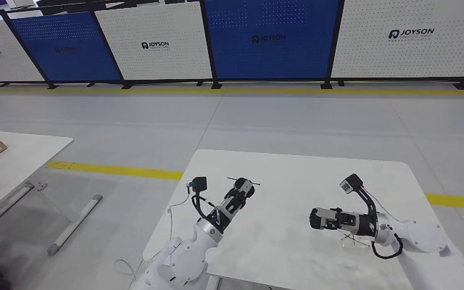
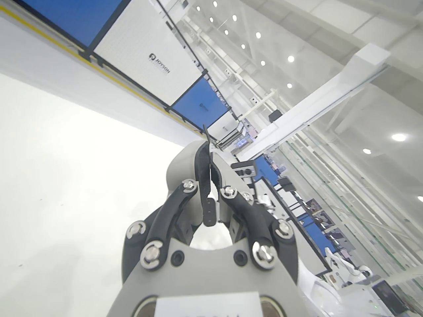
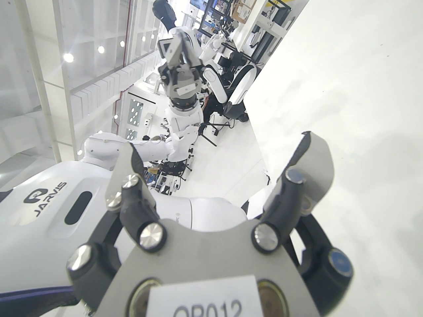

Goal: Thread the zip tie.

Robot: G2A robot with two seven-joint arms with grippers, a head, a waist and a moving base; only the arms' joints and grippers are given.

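Left wrist view: left gripper pinches light, springy zip tie; spread right gripper should take its tail.

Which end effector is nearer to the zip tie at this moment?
Left. The left end effector is shut on the zip tie, so the two touch. The right end effector is open and holds nothing, well apart from it over the other side of the table.

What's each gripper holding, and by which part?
The left gripper pinches the zip tie mid-strap, its head end behind the pads, tip poking past. The right gripper is open and empty.
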